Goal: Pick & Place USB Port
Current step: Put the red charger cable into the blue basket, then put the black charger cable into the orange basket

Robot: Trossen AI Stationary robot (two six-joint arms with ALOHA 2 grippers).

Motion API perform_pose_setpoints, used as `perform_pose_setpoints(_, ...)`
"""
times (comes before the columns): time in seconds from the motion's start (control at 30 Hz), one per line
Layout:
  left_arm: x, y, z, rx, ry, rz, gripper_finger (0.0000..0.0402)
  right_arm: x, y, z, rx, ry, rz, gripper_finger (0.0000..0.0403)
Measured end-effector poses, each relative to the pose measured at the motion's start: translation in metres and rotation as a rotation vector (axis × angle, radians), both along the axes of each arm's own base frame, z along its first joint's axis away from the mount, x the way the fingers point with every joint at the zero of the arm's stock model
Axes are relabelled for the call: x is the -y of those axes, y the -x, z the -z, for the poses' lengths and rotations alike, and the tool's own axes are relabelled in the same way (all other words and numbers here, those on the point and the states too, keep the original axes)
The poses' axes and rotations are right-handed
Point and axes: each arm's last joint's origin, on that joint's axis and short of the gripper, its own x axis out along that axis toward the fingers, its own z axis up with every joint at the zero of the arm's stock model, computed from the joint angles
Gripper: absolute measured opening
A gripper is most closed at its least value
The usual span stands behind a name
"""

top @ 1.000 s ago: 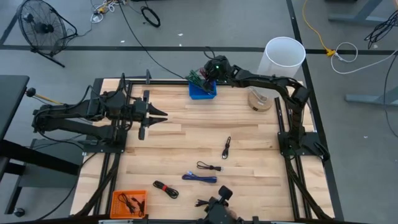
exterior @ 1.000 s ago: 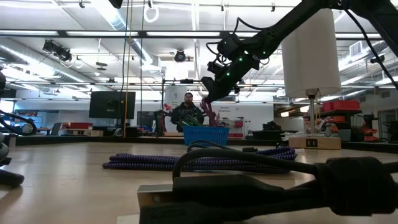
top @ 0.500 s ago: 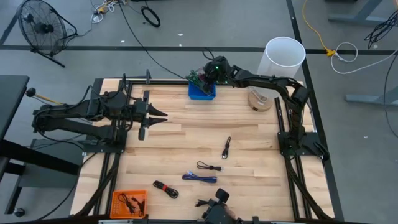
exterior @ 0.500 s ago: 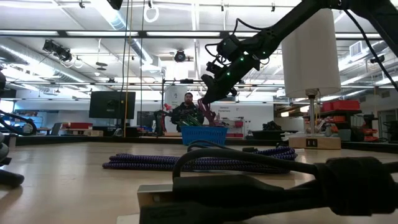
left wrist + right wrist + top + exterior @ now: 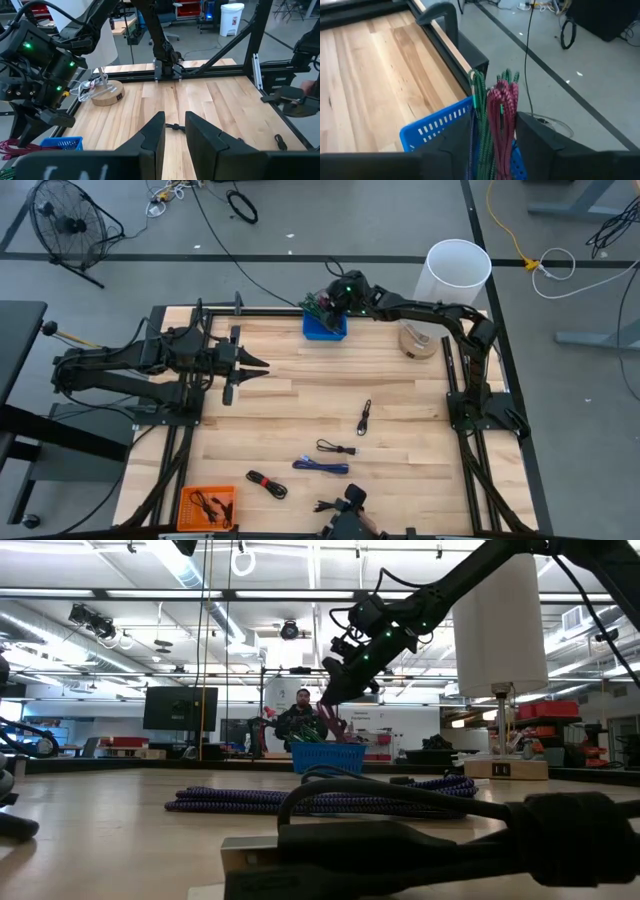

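Observation:
A blue basket (image 5: 325, 327) stands at the table's far edge with a red cable bundle (image 5: 501, 107) and a green one (image 5: 480, 100) sticking up out of it. My right gripper (image 5: 495, 120) hangs right over the basket (image 5: 329, 755), pointing down. Its fingers stand apart on either side of the red bundle. More USB cables lie loose on the near half of the table: a black one (image 5: 365, 417), another black one (image 5: 336, 448) and a purple one (image 5: 320, 467). My left gripper (image 5: 255, 366) waits open at the table's left. My right gripper comes from above with its fingers (image 5: 527, 130) on either side of the red bundle's upper end (image 5: 506, 95). The bundle stands upright, its lower part down in the basket. I cannot tell whether the fingers touch it.
A lamp with a white shade (image 5: 459, 270) stands at the far right corner, its round wooden base on the table. An orange tray (image 5: 207, 505) with a cable sits at the near left. A black-and-red cable (image 5: 266, 484) lies near it. A person sits behind the basket.
My right gripper has shifted a little above the blue basket.

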Motion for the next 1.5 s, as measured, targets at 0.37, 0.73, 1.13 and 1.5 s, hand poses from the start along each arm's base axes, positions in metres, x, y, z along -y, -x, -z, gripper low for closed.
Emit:
perform_pose_setpoints(0.37, 0.0, 0.0, 0.0, 0.0, -0.001, 0.0, 0.008, -0.01, -0.01, -0.005, 0.053, 0.026, -0.049, 0.0153)
perform_pose_setpoints(0.73, 0.0, 0.0, 0.0, 0.002, -0.002, 0.0, 0.008, -0.01, -0.011, -0.006, 0.077, 0.017, -0.038, 0.0154)
perform_pose_setpoints(1.13, 0.0, 0.0, 0.0, 0.002, 0.0, 0.0, 0.008, -0.058, -0.025, 0.008, -0.047, -0.147, -0.232, 0.0154)
perform_pose_setpoints(1.5, 0.013, 0.004, 0.025, -0.274, 0.155, 0.07, 0.008, -0.149, -0.051, 0.003, -0.04, -0.253, -0.58, 0.0154)
